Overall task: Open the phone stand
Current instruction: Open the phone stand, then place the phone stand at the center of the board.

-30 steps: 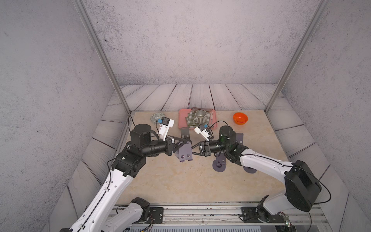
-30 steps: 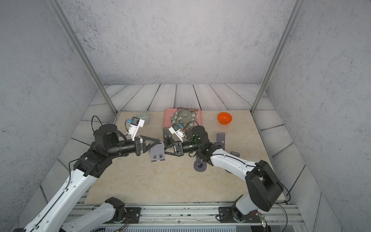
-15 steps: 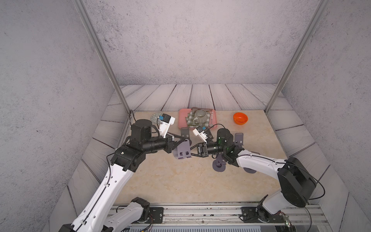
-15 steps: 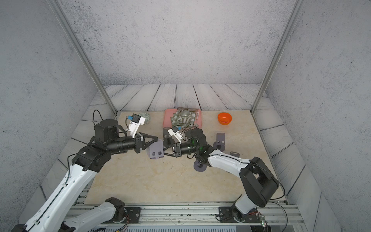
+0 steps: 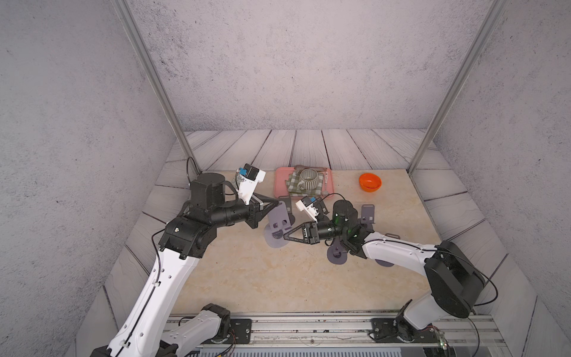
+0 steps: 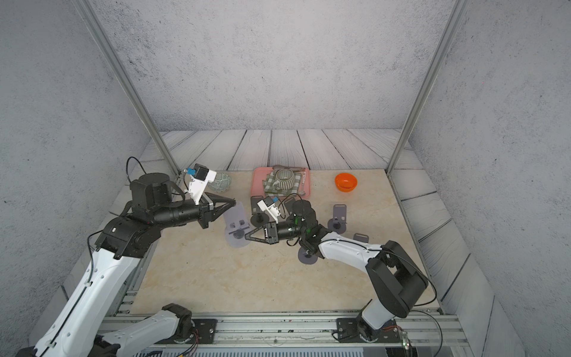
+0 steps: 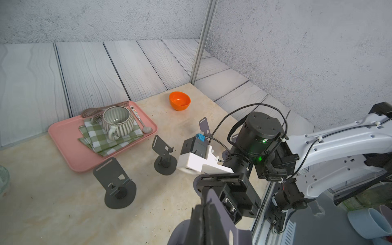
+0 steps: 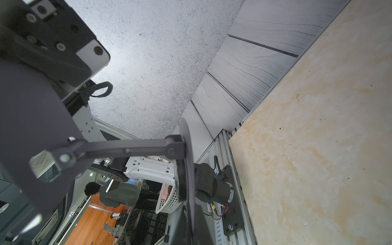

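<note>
Beige marbled tabletop point(image 5: 262, 278), grey speckled walls point(image 5: 278, 61) around, pale planks point(image 5: 309, 148) behind. Over mid-tabletop, left hand point(image 5: 276, 204) clamped on lilac phone stand point(image 5: 278, 221) plate; right hand point(image 5: 285, 236) pinching its round base. Orange bowl point(image 5: 370, 181) far right.

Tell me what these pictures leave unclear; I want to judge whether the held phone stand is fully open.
- Phone stand: the left wrist view's edge cuts it off, and the left gripper covers part.
- Its back plate: a close blur in the right wrist view.
- Another stand: the right arm hides its upper part in both top views.
- Patterned bowl: cut by the left wrist view's edge.
</note>
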Available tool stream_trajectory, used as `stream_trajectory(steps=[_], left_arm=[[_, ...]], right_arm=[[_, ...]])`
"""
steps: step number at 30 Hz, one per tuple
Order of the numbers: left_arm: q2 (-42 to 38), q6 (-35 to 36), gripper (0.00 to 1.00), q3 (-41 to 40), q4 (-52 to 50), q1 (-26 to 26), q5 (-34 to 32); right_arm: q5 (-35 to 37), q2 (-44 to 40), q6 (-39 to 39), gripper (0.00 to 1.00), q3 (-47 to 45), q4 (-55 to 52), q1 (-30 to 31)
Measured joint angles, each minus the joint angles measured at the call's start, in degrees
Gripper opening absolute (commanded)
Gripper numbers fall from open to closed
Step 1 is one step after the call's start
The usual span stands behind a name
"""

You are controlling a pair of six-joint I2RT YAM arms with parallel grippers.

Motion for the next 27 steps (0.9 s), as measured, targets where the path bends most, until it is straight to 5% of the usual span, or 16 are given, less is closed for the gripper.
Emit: stream_trajectory(steps=[6, 12, 24, 27], left_arm=[[0.07, 2.78, 0.0, -0.28, -1.64, 0.52, 2.43], [-6.21, 1.55, 0.0, -10.54, 4.79, 0.11, 3.28], [-15.13, 1.75, 0.0, -22.32, 11.23, -9.6, -6.62], [-15.52, 0.68, 0.1, -23.65, 12.72, -9.75, -7.02]], right_arm=[[-0.2, 1.01, -0.02, 0.0, 1.25, -0.9, 0.22], [-1.68, 2.45, -1.95, 0.0, 4.68, -9.57, 0.33], [-4.61, 6.49, -8.81, 0.0, 13.77, -28.92, 0.52], [-4.57, 6.47, -8.74, 0.0, 13.77, -29.73, 0.46]])
